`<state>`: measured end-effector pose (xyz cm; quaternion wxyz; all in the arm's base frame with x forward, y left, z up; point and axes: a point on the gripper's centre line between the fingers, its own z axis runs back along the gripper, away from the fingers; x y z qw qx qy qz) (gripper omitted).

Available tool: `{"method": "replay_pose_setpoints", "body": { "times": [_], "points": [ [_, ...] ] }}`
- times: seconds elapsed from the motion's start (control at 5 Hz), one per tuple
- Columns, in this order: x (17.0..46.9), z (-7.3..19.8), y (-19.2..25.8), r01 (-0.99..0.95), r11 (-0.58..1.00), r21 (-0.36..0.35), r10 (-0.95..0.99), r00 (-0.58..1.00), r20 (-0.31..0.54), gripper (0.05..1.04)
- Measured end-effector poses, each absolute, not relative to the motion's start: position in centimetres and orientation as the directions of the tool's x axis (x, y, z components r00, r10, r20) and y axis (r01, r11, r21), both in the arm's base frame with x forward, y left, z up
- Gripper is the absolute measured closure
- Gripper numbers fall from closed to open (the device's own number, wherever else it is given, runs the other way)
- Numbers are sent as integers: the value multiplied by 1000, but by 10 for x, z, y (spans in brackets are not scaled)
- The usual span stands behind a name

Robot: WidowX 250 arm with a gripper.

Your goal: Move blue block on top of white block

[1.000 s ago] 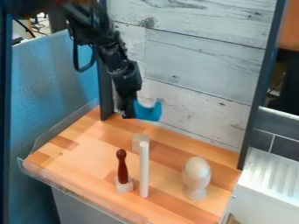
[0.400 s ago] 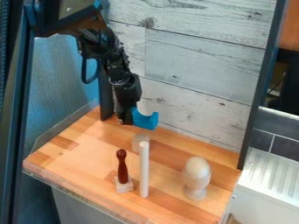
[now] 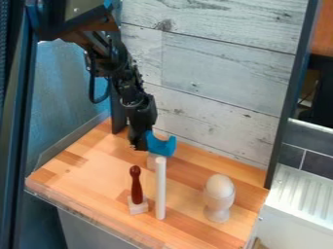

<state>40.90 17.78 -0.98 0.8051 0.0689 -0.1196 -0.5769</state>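
Claw (image 3: pixel 142 141) closed on the blue block (image 3: pixel 160 145), folks, and the pair hang at twelve o'clock over the worktop (image 3: pixel 81 177)! Black arm (image 3: pixel 133 92) slanting down from eleven o'clock, claw pointing at the wood, and look at that blue block jutting out toward three o'clock from the fingertips, its curved notch facing up.

Straight under it, at six o'clock from the blue block, sits the white block (image 3: pixel 152 161) on the boards. Blue's lower edge crosses white's top from where I stand; whether the two touch, I can't tell you.

Just nearer to me, a white rod (image 3: pixel 160 190) stands upright, its tip passing in front of the white block's edge. Swing to nine o'clock of that rod and there's a dark red peg (image 3: pixel 136 186), upright on a small pale base (image 3: pixel 138 207). Over at three o'clock, well apart from the rod, a pale wooden egg (image 3: pixel 220 186) rests in its cup (image 3: pixel 217 214).

Weathered plank wall (image 3: pixel 214 73) rises behind it all at twelve, and a white ridged rack (image 3: pixel 300 199) flanks the worktop at three.
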Motion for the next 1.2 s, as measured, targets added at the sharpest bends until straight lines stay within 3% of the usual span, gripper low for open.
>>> {"method": "replay_pose_setpoints", "body": {
  "times": [1.2],
  "points": [
    [396, -11, 175, 913, 336, 230, -941, 316, 118, 483]
  ]
}}
